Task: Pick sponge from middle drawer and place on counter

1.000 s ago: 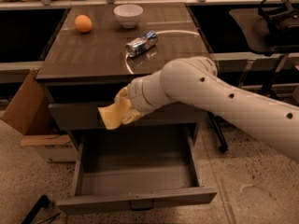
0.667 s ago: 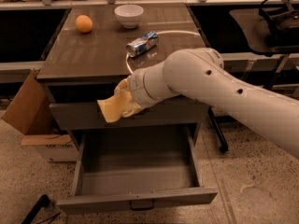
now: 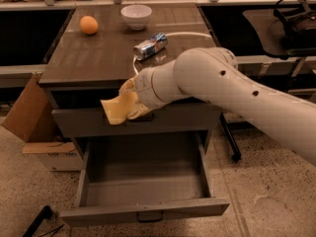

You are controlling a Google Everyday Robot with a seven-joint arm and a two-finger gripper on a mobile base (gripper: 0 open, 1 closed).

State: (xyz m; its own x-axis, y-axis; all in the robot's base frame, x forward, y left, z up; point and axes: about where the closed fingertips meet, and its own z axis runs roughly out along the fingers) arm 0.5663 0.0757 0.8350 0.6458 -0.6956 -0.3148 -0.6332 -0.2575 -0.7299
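Sponge [image 3: 117, 111]: pale-yellow soft block, not in the wide grey metal middle drawer [image 3: 143, 212], which stands open nearest the camera. It hangs above that drawer, before the upper drawer's face. The white two-finger gripper [image 3: 131, 101] is clamped on its right end. Likely light, squashy and droopy; a mid-body pinch should suit. The glossy brown-grey counter [image 3: 94, 58] lies just beyond it, with a crushed metal can [image 3: 150, 45] farther back.
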